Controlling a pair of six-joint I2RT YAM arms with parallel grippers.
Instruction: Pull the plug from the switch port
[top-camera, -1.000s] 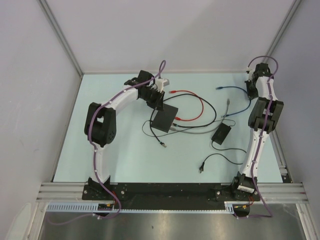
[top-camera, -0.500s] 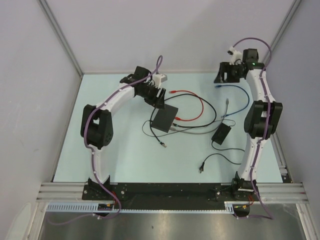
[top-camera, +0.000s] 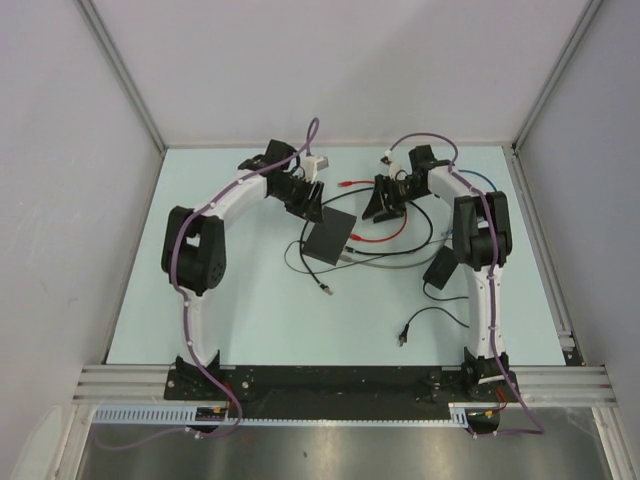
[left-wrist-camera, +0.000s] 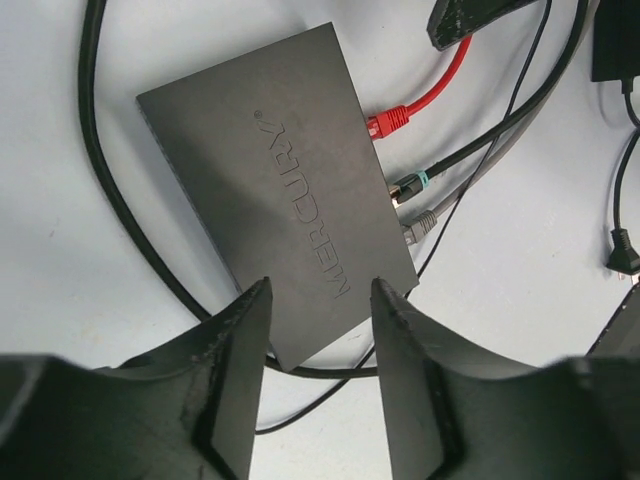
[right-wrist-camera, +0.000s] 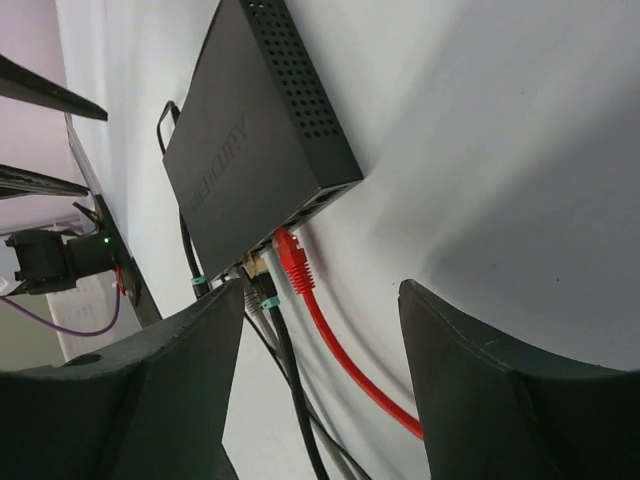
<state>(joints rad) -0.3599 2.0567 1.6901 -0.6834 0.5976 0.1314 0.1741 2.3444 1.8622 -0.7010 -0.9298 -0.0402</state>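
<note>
Switch (top-camera: 330, 238) lies flat near the middle of the table (top-camera: 200, 290), and I read outward from my edge toward it. Nearest me the adapter's black power cord lies with its plug end free. A little farther on, the adapter (top-camera: 441, 268) lies just beside the right arm, and a careless swing of that arm could drag it. Next comes the switch itself, with three plugs packed side by side along the edge facing the right arm: the red plug (left-wrist-camera: 388, 122), a black plug (left-wrist-camera: 408, 185) with a teal band, and a grey plug (left-wrist-camera: 418, 225). Beyond it, the left gripper (left-wrist-camera: 320, 290) has its fingers apart, holding nothing, poised above one corner of the switch; I cannot tell whether it touches. The right gripper (right-wrist-camera: 322, 295) is spread wide and empty, facing the sockets with the red plug roughly in line.

My worry is the box. If I pull before the left fingers pin it, the light switch will likely slide or lift with the cable. The plugs sit so close that a wide right finger may catch the black one too. Grabbing the red cable (left-wrist-camera: 437, 85) rather than the plug body, with the latch not pressed, could strain the cable and free nothing.
</note>
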